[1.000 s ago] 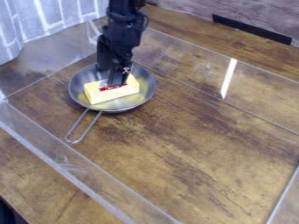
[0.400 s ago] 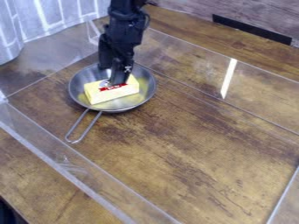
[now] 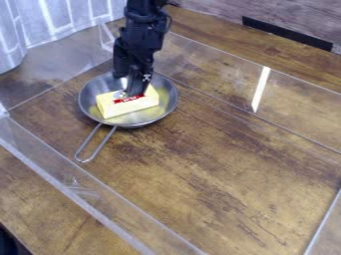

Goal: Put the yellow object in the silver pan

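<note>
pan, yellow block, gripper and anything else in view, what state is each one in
silver pan: upright on the table, yellow block inside
yellow block: lying in the pan, label side up
gripper: open, pointing down over the block; contact cannot be told
pan handle: sticking out over the wooden tabletop
</note>
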